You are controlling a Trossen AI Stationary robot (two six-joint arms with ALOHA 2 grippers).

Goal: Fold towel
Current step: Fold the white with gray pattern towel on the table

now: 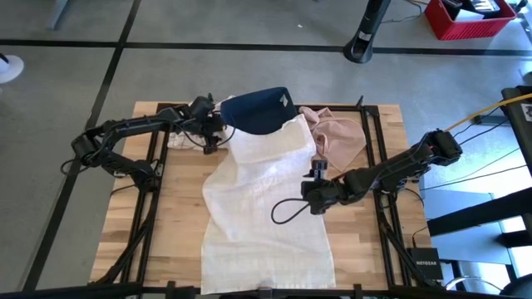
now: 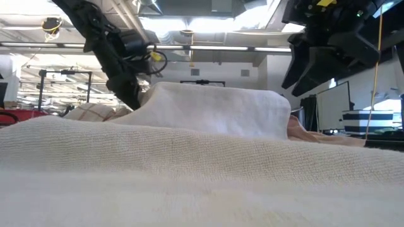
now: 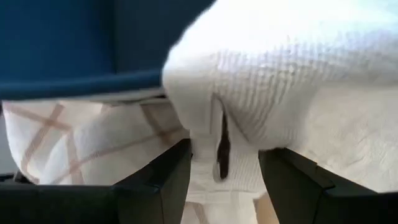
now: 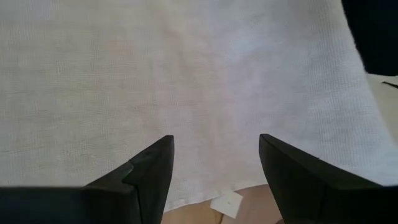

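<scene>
High view: towel lies along the counter, long axis running away from us; left gripper at its far corner, right gripper at its edge. Left wrist: we've a bunched fold btwn spread fingers, not pinched. Right wrist: fingers released, towel just ahead.

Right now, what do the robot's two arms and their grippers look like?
Both arms are dark, nearly black, jointed links. The left gripper and right gripper each have two flat, angular black fingers. A thin black cable loops out beside the right arm's wrist, and another curls near the left arm's wrist in the low view. No markings are legible.
</scene>
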